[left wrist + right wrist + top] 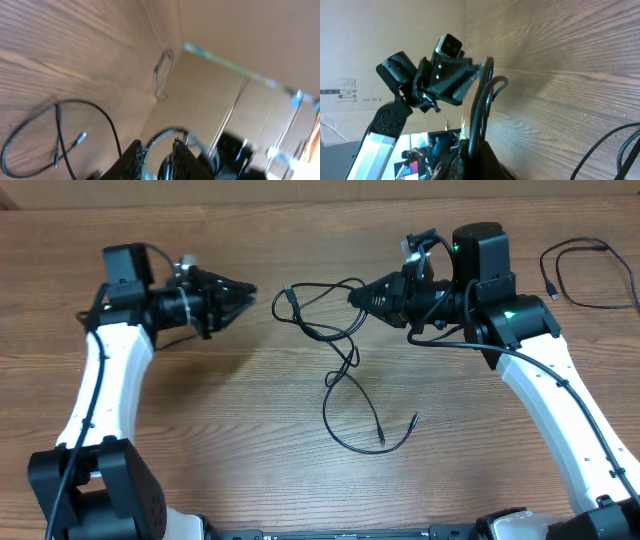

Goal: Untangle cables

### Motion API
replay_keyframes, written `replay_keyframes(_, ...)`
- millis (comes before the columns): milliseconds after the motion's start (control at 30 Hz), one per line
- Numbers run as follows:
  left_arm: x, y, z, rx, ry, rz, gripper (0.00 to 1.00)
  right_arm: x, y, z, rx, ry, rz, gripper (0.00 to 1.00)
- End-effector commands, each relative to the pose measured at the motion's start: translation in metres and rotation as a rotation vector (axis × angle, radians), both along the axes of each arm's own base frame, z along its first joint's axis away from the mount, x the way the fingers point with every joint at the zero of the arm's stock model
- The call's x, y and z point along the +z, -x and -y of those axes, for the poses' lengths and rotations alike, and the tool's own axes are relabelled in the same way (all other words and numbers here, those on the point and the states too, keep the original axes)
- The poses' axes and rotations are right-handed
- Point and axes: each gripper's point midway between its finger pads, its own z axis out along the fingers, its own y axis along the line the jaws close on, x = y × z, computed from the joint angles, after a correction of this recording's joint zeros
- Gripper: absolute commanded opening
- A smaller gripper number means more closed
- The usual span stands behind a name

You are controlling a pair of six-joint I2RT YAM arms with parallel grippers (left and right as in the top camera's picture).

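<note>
While the right gripper (355,296) is clenching a strand of the thin black cables (352,358) and lifting that strand off the pale wood-grain table (200,400), the left gripper (248,290) is hanging just short of the tangle, pointing toward it from the other side. In the right wrist view the gripped strand is rising out of the closed fingers (465,161) as a pair of narrow upright loops. The left gripper's jaws are standing slightly parted and are grasping nothing; in the blurred left wrist view the two dark fingers (134,156) are showing a gap between them. The nearest cable end, a small plug (286,299), is lying near the left gripper's tip but apart from it.

The tangle is sitting in the middle of the table, between the two grippers. From the crossing loops at the top, strands are running down through a knot-like crossing and opening into a wide loop on the near side, where two small plug ends (414,418) are lying close together on the wood.

A separate thin black cable (598,244) is lying in a loose curl at the far right corner of the table, well apart from the tangle and behind the right arm.
</note>
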Motion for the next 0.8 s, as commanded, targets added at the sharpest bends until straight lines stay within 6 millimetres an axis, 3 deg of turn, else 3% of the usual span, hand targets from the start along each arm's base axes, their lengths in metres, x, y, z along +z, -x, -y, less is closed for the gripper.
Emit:
replay_keyframes(0, 0.015, 0.017, 0.039, -0.168, 0.031, 0.111, 0.24, 0.011, 0.001, 0.001, 0.005, -0.011, 0.040, 0.04)
replay_keyframes(233, 0.015, 0.037, 0.089, -0.289, 0.028, 0.108, 0.24, 0.008, -0.003, 0.004, -0.021, 0.009, 0.044, 0.04)
replay_keyframes(600, -0.001, 0.039, 0.114, -0.256, -0.052, 0.025, 0.24, 0.009, 0.002, 0.002, 0.005, -0.007, 0.032, 0.04)
replay_keyframes(767, 0.010, 0.037, 0.139, -0.264, -0.038, 0.070, 0.24, 0.008, 0.003, 0.002, 0.005, -0.004, 0.023, 0.04)
